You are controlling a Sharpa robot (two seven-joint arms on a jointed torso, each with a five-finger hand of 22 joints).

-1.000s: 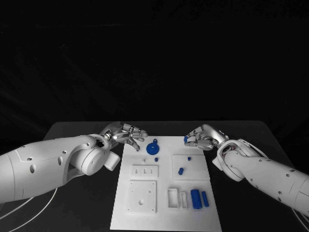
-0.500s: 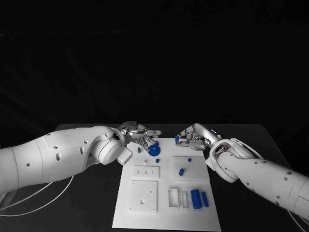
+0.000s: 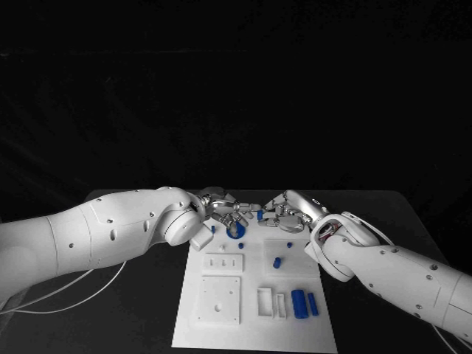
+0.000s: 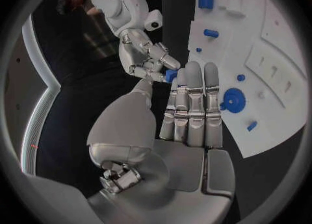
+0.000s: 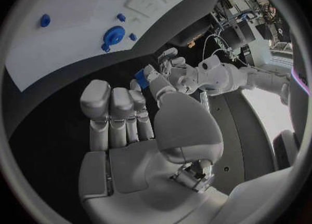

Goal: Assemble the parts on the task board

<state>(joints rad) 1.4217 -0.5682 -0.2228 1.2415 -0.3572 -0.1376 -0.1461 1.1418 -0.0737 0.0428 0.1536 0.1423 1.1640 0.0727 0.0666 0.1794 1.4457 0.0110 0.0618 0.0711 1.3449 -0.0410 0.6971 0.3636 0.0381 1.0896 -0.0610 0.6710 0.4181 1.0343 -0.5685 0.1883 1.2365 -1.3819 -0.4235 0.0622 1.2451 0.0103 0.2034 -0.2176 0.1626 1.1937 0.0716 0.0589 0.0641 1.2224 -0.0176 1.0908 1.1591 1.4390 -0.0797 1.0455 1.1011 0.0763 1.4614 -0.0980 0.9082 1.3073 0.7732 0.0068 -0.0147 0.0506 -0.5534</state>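
Both arms have closed in above the white task board [image 3: 252,295]; right robot hand [image 3: 282,215] pinches a blue part [image 3: 259,215], left robot hand [image 3: 221,209] spread.

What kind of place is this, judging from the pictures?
Probably a robotics lab or test bench. A white task board with small blue parts lies on a black table against a dark backdrop, and a cluttered equipment rack stands in the room behind.

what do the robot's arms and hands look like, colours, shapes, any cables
Both arms are smooth white rounded shells with small dark dots. The left hand and right hand are silver metal, with segmented, blocky fingers and a bulbous thumb base. Thin white cables trail under the left arm.
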